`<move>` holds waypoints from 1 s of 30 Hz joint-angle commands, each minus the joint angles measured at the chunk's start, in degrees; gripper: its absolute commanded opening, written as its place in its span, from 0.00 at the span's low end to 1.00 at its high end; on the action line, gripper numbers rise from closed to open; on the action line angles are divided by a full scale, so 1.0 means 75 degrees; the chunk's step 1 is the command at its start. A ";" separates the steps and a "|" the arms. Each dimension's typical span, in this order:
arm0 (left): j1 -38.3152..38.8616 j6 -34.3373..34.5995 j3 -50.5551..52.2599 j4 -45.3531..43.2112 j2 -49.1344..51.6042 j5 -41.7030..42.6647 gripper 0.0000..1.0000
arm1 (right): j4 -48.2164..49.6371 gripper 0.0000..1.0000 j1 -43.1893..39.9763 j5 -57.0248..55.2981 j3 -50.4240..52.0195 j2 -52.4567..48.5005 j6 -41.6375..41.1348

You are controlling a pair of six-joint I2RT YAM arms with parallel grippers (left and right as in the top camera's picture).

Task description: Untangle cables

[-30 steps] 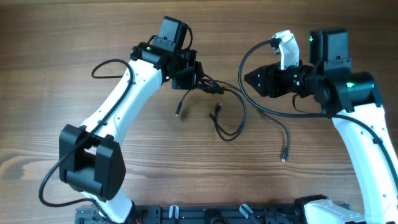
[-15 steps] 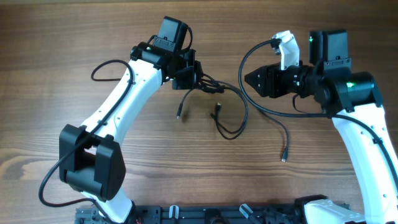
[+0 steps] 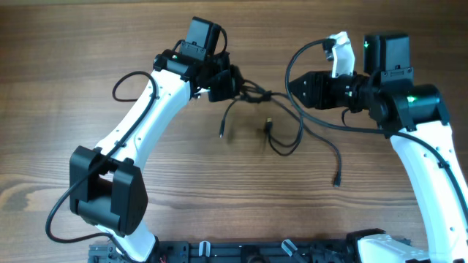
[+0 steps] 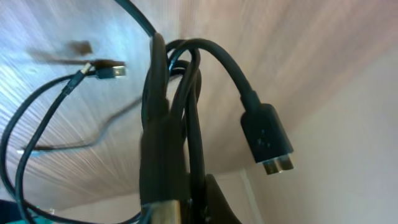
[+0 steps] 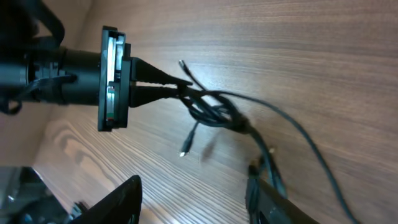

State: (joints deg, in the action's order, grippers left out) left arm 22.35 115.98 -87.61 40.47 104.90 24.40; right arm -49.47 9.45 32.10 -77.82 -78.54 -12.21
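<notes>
- Grips the cables (image 3: 252, 93) in the left claw (image 3: 238, 86), shut tight on the knot, above the desk, a little beyond its middle.
- From the right wrist view, shows two thin black fingers (image 5: 155, 84) of that left claw narrowing to a point on the tangled cables (image 5: 214, 112), apparently raised well off the wood, with soft shadows below.
- From the left wrist view, fills the middle with the gripped cables (image 4: 186, 93), doubled over one another; cannot tell there how many.
- Dangles a chunky black plug (image 4: 268, 140) with a metal tip to the right of them, and a slimmer plug (image 4: 109, 70) out to the left, against blurred wood.
- Presents the right claw (image 3: 294, 88) at a middling spread, closed on nothing, just right of the knot and pointing at it.
- In its own view, sets the right claw (image 5: 193, 183) with its fingers (image 5: 127, 199) well apart at the bottom edge, one strand running down to the right-hand finger; touching or merely crossing in front, cannot tell.
- Toward the near edge from the knot, spreads loose ends: a short tail (image 3: 221, 134) with a plug, a second plug end (image 3: 269, 123), and a loop (image 3: 284, 151).
- Farther right, trails one long strand to a small plug (image 3: 338, 183), apart from the rest, in front of the right arm.
</notes>
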 commanded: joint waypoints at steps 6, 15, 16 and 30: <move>0.0006 0.1198 -0.0064 -0.0819 -0.0131 0.0947 0.04 | 0.0851 0.46 0.0519 -0.0038 -0.0035 -0.0813 -0.2906; 0.0055 0.1201 -0.0064 -0.0804 -0.0131 0.0941 0.04 | 0.1326 0.38 0.1154 -0.0358 -0.0035 -0.1609 -0.4001; 0.0055 0.1201 -0.0064 -0.0804 -0.0131 0.0941 0.04 | 0.1323 0.38 0.1154 -0.0391 -0.0023 -0.1652 -0.3998; 0.0055 0.1201 -0.0064 -0.0804 -0.0131 0.0947 0.04 | 0.1909 0.33 0.1160 -0.0880 0.0108 -0.2238 -0.4803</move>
State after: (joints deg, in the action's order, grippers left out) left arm 22.46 115.98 -87.61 34.61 104.90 29.89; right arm -37.76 18.09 27.75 -77.34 -93.56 -45.74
